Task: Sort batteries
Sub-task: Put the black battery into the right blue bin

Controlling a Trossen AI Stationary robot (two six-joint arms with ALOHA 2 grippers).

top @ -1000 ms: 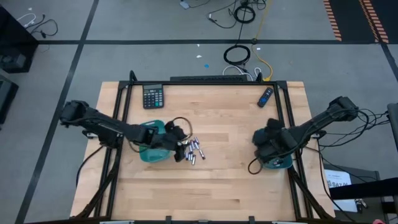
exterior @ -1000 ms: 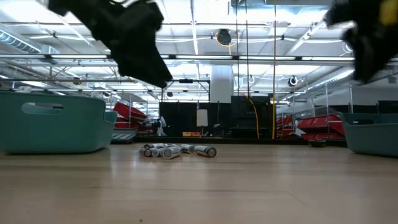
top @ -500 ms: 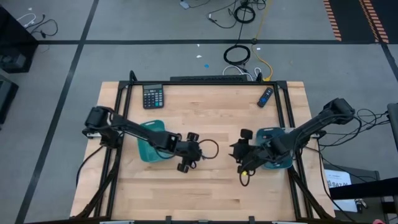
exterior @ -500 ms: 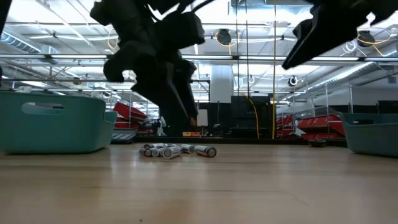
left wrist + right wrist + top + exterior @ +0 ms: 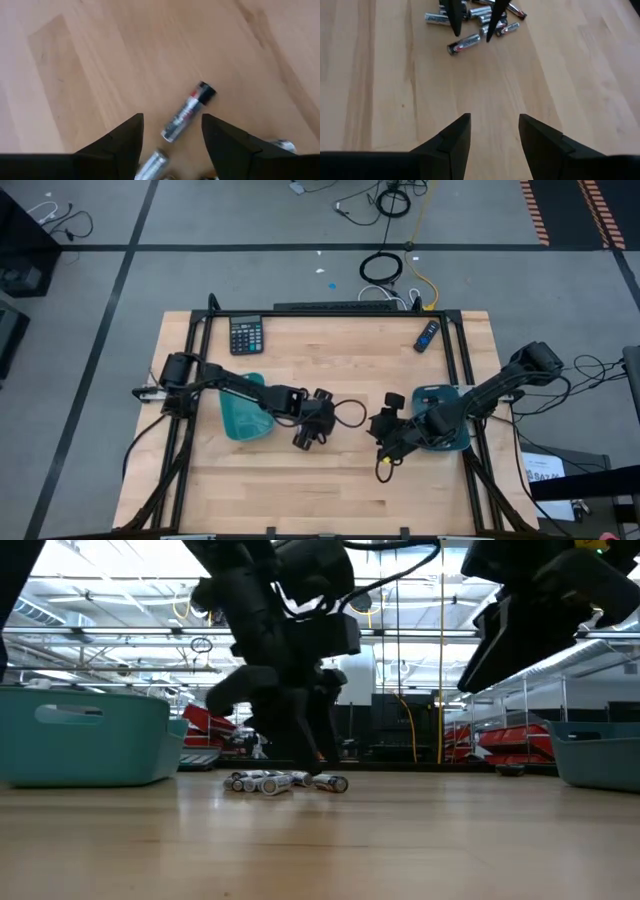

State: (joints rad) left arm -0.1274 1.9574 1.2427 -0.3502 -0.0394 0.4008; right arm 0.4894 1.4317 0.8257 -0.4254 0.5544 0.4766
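Several batteries (image 5: 475,20) lie in a loose heap on the bare wood of the table (image 5: 350,470), near its middle. One battery (image 5: 188,111) lies slightly apart from the heap, directly ahead of the left gripper (image 5: 172,131) and in line with the gap between its jaws.

Change noted over the last second: I have brought the left arm away from the left teal tray (image 5: 240,415) and out over the heap, and the fingers now stand low around it, as the low view confirms. Over the same interval the right arm has left its place above the right teal tray (image 5: 445,430) and reached inward toward the table centre. I judge that sorting has barely begun: no battery is gripped, and the pick of the outlying battery is the step in hand.

Left gripper: jaws released and spread, pointing steeply down, with the outlying battery just beyond the tips and a second battery close beside one finger.

Right gripper (image 5: 492,132): jaws likewise released, holding nothing. It hovers above bare wood, well short of the heap, which lies ahead of the jaws with the left arm's fingers visible planted among the cells.

Calculator (image 5: 246,335) and dark blue remote-like stick (image 5: 427,334) sit at the far table edge, well apart from both grippers.
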